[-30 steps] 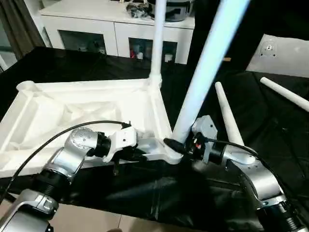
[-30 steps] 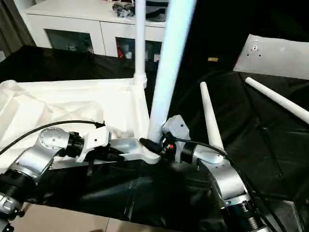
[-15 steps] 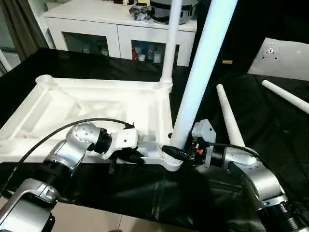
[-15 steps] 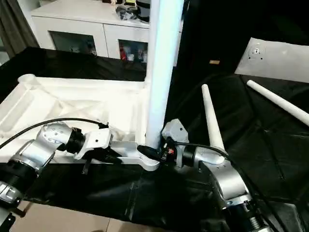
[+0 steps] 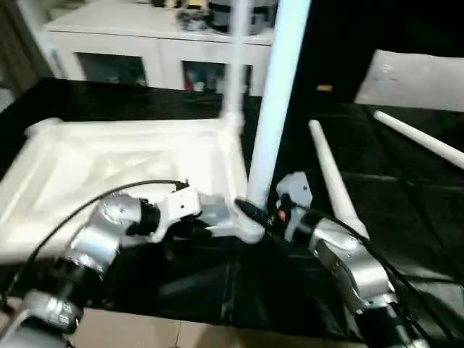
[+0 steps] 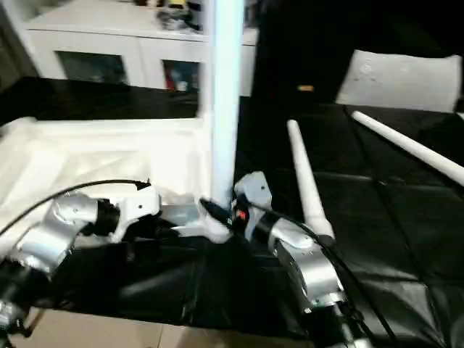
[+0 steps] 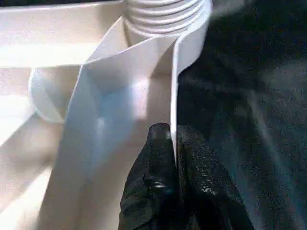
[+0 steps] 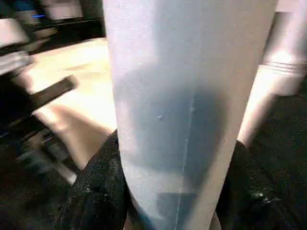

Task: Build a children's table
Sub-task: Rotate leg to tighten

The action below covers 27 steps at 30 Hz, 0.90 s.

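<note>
Black table (image 5: 406, 217), tabletop (image 5: 109, 167) (upturned), loose legs (image 5: 330, 177)

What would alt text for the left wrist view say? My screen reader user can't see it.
The left claw, shut, pinches the thin raised rim of the white tabletop, one black finger on each side. Just beyond stands a ribbed round corner socket; black sheeting lies beside the rim.

tabletop (image 5: 109, 167): lies underside up on the table (image 5: 406, 217), at the left.
far leg (image 5: 233, 65): upright in the tabletop's far right corner socket.
near leg (image 5: 272, 101): upright at the near right corner, before the far leg.
left gripper (image 7: 173, 143): at the tabletop's near rim, left of the near leg.
right gripper (image 5: 250, 212): at the near leg's base, right of it.
loose leg (image 5: 330, 177): flat on the table, right of the near leg.
second loose leg (image 5: 420, 139): flat, far right.
cabinet (image 5: 152, 43): behind the table.
</note>
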{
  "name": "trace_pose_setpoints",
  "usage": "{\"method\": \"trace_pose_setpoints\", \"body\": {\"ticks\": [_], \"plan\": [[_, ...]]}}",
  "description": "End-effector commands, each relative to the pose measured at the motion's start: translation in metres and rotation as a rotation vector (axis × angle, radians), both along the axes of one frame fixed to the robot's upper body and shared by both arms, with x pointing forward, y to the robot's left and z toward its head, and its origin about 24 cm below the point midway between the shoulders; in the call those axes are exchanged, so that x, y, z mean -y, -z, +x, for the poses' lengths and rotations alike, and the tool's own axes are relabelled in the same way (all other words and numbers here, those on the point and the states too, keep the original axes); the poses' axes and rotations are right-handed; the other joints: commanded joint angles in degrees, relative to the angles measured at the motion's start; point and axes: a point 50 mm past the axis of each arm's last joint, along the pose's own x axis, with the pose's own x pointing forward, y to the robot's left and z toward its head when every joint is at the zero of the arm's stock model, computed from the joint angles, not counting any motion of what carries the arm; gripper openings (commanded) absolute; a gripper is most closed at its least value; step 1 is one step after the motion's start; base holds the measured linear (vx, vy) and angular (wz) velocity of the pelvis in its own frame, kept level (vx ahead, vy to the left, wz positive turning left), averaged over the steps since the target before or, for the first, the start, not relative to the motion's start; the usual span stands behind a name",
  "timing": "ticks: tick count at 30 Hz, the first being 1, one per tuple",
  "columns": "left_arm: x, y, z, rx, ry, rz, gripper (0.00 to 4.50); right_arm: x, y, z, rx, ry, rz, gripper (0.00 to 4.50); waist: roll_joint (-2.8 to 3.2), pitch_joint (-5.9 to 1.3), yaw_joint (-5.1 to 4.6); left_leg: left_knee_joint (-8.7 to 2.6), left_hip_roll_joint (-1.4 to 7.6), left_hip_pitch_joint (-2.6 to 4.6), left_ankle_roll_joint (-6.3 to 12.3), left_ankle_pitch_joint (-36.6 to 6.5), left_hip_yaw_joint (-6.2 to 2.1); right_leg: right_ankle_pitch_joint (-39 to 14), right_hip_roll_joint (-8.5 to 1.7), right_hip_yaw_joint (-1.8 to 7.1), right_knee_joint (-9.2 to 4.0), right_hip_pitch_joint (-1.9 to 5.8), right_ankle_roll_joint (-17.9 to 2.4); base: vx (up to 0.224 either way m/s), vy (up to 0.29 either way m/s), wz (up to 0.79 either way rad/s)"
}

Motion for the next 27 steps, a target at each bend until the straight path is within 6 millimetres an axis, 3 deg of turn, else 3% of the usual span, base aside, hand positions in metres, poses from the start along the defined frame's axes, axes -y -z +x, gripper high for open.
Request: {"method": "trace_pose_setpoints", "body": {"ticks": [1,3,5,8,9,12,14,16,17,19,22,27], "plan": [[0.015,-0.011,-0.001,0.038,-0.054,-0.07,0.0,0.004,0.031,-0.002,-0.144,0.083,-0.07,1.89,0.59,-1.51,-0.01,-5.39,2.77,-0.17,-2.73,-26.81,-2.18,-28.96,-4.23,1.75,-5.52,1.09,-7.49,0.0,0.0,0.0],[0.029,-0.01,-0.008,0.022,-0.081,-0.093,0.0,0.002,0.032,0.005,-0.137,0.145,-0.079,1.89,0.31,-1.52,-0.03,-5.03,2.67,0.4,-2.11,-26.59,-1.66,-27.13,-3.93,1.99,-5.79,0.56,-8.44,0.0,0.0,0.0],[0.039,-0.01,-0.011,0.013,-0.098,-0.107,0.0,0.0,0.033,0.009,-0.144,0.19,-0.073,1.89,0.22,-1.51,-0.15,-5.02,2.62,0.14,-1.99,-25.6,-1.61,-26.09,-3.95,2.0,-5.69,0.81,-8.84,0.0,0.0,0.0],[0.05,-0.011,-0.012,0.01,-0.133,-0.114,0.0,-0.002,0.033,0.014,-0.165,0.255,-0.047,1.89,0.23,-1.59,-0.01,-4.81,2.48,0.42,-1.51,-24.99,-1.47,-26.16,-3.8,2.05,-5.91,0.64,-8.22,0.0,0.0,0.0],[0.053,-0.011,-0.012,0.011,-0.141,-0.108,0.0,-0.005,0.033,0.016,-0.178,0.265,-0.029,1.89,0.25,-1.66,-0.04,-4.91,2.46,0.17,-1.35,-24.26,-1.43,-24.49,-3.67,2.05,-5.73,0.8,-8.26,0.0,0.0,0.0],[0.051,-0.01,-0.013,0.021,-0.141,-0.069,0.0,-0.009,0.032,0.017,-0.184,0.265,-0.015,1.89,0.23,-1.75,0.02,-4.94,2.44,-0.04,-1.07,-23.2,-1.35,-21.78,-3.54,2.07,-5.54,1.03,-8.37,0.0,0.0,0.0],[0.047,-0.008,-0.012,0.028,-0.14,-0.026,0.0,-0.011,0.032,0.017,-0.193,0.266,-0.004,1.89,0.59,-1.82,-0.08,-5.06,2.46,-0.23,-1.14,-22.43,-1.43,-19.46,-3.53,2.02,-5.27,1.28,-8.91,0.0,0.0,0.0],[0.044,-0.007,-0.011,0.03,-0.153,-0.016,0.0,-0.012,0.032,0.018,-0.199,0.263,0.019,1.89,0.45,-1.74,-0.13,-4.99,2.39,-0.08,-1.22,-22.92,-1.32,-20.59,-3.51,1.97,-5.42,1.18,-8.81,0.0,0.0,0.0],[0.042,-0.008,-0.011,0.029,-0.16,-0.01,0.0,-0.013,0.032,0.018,-0.203,0.262,0.021,2.24,0.5,-1.74,-0.15,-4.96,2.43,0.04,-1.24,-23.0,-1.29,-21.0,-3.56,2.06,-5.49,1.11,-8.83,0.0,0.0,0.0],[0.039,-0.009,-0.008,0.043,-0.18,-0.001,0.0,-0.013,0.032,0.019,-0.196,0.262,0.01,2.24,0.51,-1.6,-0.27,-5.08,2.45,0.05,-1.44,-23.99,-1.38,-22.63,-3.52,1.96,-5.62,1.04,-8.61,0.0,0.0,0.0],[0.034,-0.011,-0.002,0.058,-0.206,-0.004,0.0,-0.012,0.032,0.019,-0.189,0.258,0.014,2.7,0.49,-1.63,-0.33,-4.96,2.39,0.34,-1.57,-25.03,-1.39,-24.74,-3.58,2.05,-5.94,0.76,-8.07,0.0,0.0,0.0],[0.027,-0.015,0.005,0.078,-0.183,-0.023,0.0,-0.006,0.03,0.016,-0.163,0.221,0.02,3.15,0.57,-2.04,0.33,-4.82,2.42,0.0,-0.97,-20.39,-1.02,-15.9,-3.37,2.09,-5.14,1.26,-9.87,0.0,0.0,0.0]]}}
